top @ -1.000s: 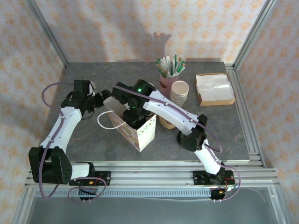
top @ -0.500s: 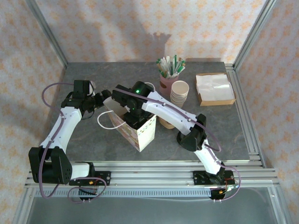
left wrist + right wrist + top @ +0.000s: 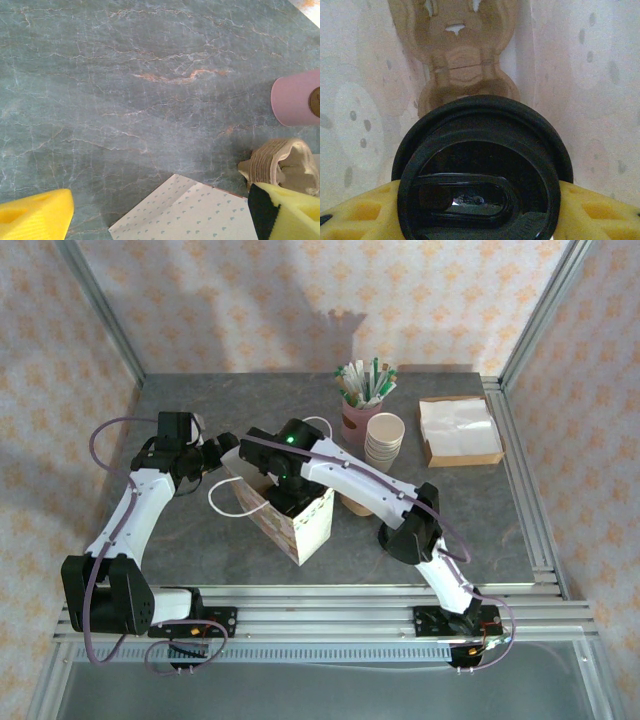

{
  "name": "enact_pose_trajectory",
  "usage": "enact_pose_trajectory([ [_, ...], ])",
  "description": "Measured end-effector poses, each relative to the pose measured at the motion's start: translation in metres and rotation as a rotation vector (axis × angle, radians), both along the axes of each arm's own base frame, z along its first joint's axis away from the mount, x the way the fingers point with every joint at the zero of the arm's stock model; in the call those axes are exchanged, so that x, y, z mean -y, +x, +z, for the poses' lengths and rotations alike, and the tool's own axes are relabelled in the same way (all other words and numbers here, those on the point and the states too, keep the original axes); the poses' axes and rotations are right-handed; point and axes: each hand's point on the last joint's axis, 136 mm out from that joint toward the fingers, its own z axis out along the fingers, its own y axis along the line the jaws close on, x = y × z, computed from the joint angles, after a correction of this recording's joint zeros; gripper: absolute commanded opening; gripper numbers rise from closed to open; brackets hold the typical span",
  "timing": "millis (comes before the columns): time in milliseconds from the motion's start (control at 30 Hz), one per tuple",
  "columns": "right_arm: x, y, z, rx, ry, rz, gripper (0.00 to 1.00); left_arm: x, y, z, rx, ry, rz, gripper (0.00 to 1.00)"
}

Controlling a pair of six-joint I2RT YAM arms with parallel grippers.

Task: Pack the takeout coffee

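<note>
Where the right arm reaches over the grey marble table, its wrist dips into the open mouth of the patterned paper bag.

Item 1, surroundings. Behind the bag stand a pink cup of stirrers and straws and, just beside it, a stack of lidless cream paper cups. A tray of white napkins sits well apart at the far right. A brown cardboard piece lies near the bag's right side, partly hidden under the right arm; its kind is unclear. The bag's white loop handle hangs out to the left.

Item 2, container. The bag stands upright. On its floor lies a brown moulded cup carrier. Above the carrier, inside the bag walls, hangs the takeout coffee, its black dome lid facing the wrist camera.

Item 3, tools. The right gripper pinches the takeout coffee, a yellow pad on either side of the lid. The left gripper is spread wide at the bag's far-left rim, with a heart-printed bag flap between its pads; contact with the flap cannot be judged.

Item 4, change. Since a second ago the right wrist has shifted slightly down into the bag. The left arm and the table goods are unmoved.
</note>
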Motion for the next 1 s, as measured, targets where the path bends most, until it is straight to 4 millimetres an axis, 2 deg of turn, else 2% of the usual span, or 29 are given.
enact_pose_trajectory([
  [167,0.000,-0.001,-0.014,-0.016,-0.017,0.000,0.58,0.000,0.000,0.000,0.000,0.000,0.000,0.92],
  [1000,-0.001,0.001,-0.019,0.014,0.018,-0.013,0.57,0.000,0.000,0.000,0.000,0.000,0.000,0.92],
])
